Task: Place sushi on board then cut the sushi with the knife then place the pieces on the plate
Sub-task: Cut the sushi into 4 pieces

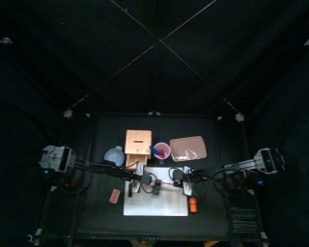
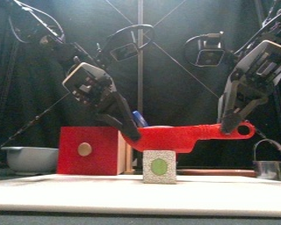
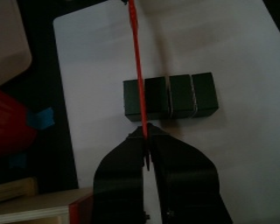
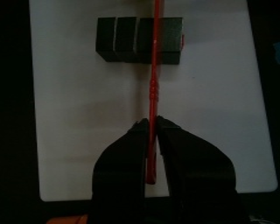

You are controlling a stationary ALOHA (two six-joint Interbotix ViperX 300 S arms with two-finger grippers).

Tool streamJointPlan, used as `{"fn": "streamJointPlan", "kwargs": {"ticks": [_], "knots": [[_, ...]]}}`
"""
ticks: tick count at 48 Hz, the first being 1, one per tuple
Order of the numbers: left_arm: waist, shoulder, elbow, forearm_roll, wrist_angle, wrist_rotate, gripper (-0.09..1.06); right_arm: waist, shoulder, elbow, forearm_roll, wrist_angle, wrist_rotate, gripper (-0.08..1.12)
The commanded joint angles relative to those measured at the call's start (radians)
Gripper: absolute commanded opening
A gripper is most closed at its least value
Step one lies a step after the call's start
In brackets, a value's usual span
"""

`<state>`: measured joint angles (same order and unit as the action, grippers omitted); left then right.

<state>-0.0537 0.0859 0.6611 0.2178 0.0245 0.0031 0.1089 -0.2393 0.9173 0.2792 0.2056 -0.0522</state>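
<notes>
Red knife [image 2: 184,134] looks light and stiff; your left gripper [image 2: 131,134] and right gripper [image 2: 230,125] each pinch one end. Sushi [image 2: 161,166] blocks should pop apart; press gently.

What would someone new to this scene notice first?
A red knife is held level between the left claw and the right claw, each shut on one end. Directly beneath it sits the sushi roll on the white cutting board. A red-fronted wooden box stands behind.
</notes>
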Motion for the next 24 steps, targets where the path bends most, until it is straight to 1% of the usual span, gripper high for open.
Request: {"fn": "streamJointPlan", "kwargs": {"ticks": [1, 5, 11, 14, 24], "knots": [[0.005, -0.012, -0.006, 0.002, 0.005, 0.002, 0.38, 0.012, -0.011, -0.02, 0.003, 0.002, -0.002, 0.48], [0.002, -0.014, -0.005, -0.002, 0.008, 0.0, 0.38, 0.012, -0.009, -0.015, 0.003, 0.005, -0.002, 0.48], [-0.002, -0.015, -0.005, -0.014, 0.011, 0.0, 0.38, 0.012, 0.003, -0.015, 0.003, 0.005, -0.003, 0.48], [-0.006, -0.02, -0.005, -0.014, 0.011, 0.0, 0.38, 0.012, 0.005, -0.017, 0.002, 0.006, -0.003, 0.48], [-0.006, -0.02, -0.002, -0.017, 0.012, 0.0, 0.38, 0.011, 0.005, -0.017, -0.003, 0.006, -0.003, 0.48]]}}
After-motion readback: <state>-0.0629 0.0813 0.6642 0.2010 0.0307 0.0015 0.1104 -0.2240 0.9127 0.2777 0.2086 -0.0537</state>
